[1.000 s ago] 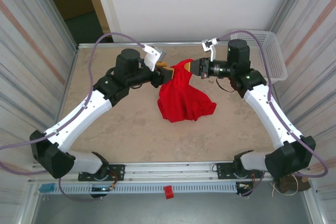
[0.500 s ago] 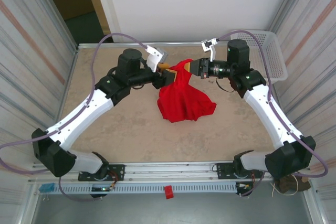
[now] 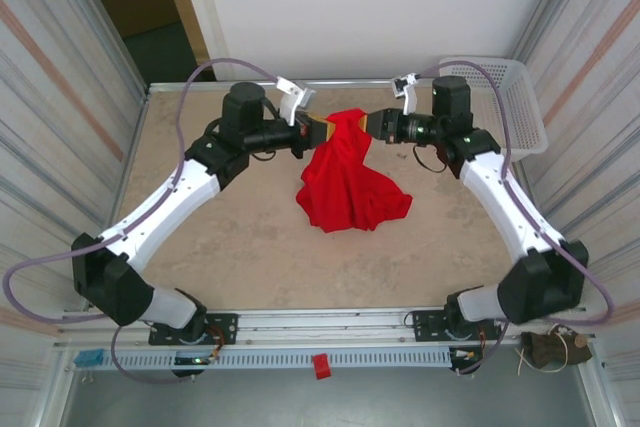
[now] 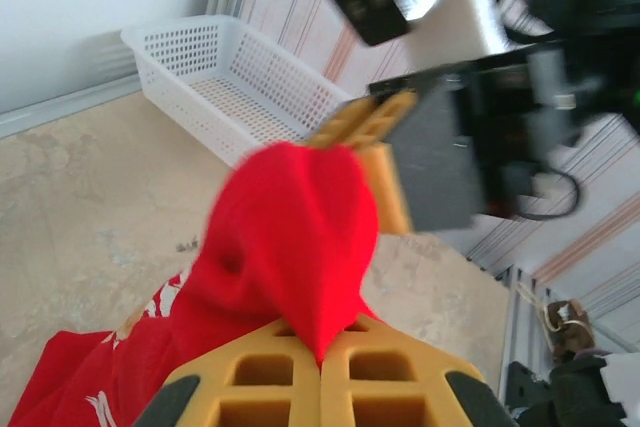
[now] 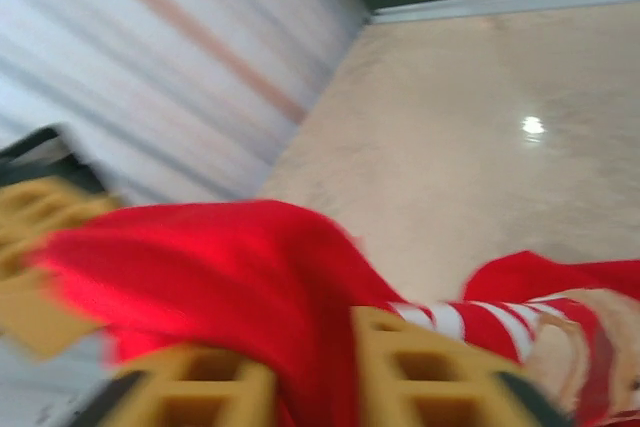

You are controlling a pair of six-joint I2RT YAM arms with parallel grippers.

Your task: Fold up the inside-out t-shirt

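1. The plain bright red, soft fabric inside-out t-shirt (image 3: 345, 182) sits near the middle of the beige stone-patterned counter (image 3: 250, 237), a little toward the far side.
2. Its top edge is lifted off the counter and strung between the two arms. The rest hangs down and spreads in a crumpled heap on the counter, bulging toward the right.
3. The left pincer (image 3: 322, 128) is closed tight on the t-shirt's upper left corner. In the left wrist view, its yellow lattice fingers (image 4: 250, 377) meet with a point of red cloth (image 4: 290, 217) pinched between them.
4. The right pincer (image 3: 368, 123) faces the left one across the raised edge, at about the same height. In the blurred right wrist view, its fingers (image 5: 420, 367) stand partly apart, and red fabric (image 5: 220, 257) runs through the gap between them.
5. Where the cloth is turned over, white stripes and a pale print show on the fabric.
6. A white plastic lattice basket (image 3: 515, 97) stands at the far right corner of the counter, well apart from the t-shirt.
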